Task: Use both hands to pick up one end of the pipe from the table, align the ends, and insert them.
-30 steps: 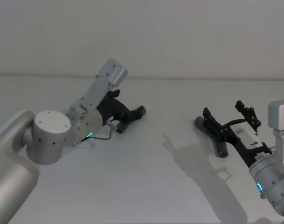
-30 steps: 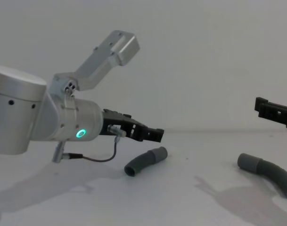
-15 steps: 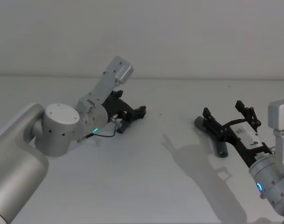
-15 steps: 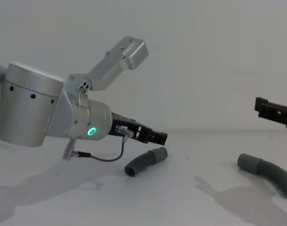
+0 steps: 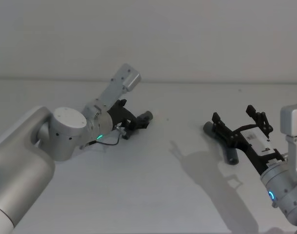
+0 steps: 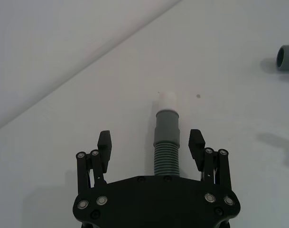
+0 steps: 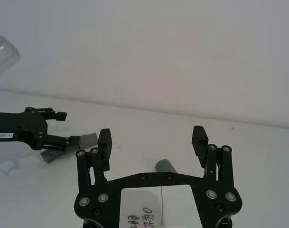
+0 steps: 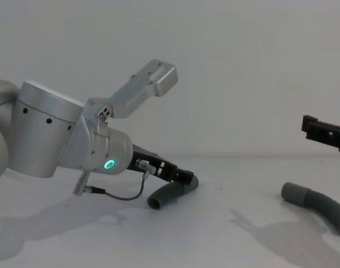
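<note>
**Item: two hose pieces, neither yet gripped**

Left hand (image 6: 150, 138) — fingers spread, straddling left hose piece (image 6: 166, 152) lying on bench (image 5: 153, 185); best closed squarely, just behind the cuff (image 6: 166, 124); right hand (image 7: 152, 137) — spread, above right hose piece (image 8: 317, 202); same advice.

A plain pale grey wall (image 5: 197, 34) backs the white table (image 5: 138, 195); light seems soft.

A plain pale grey wall (image 8: 242, 56) stands behind, and a thin black cable (image 8: 125, 196) hangs in a loop.
</note>
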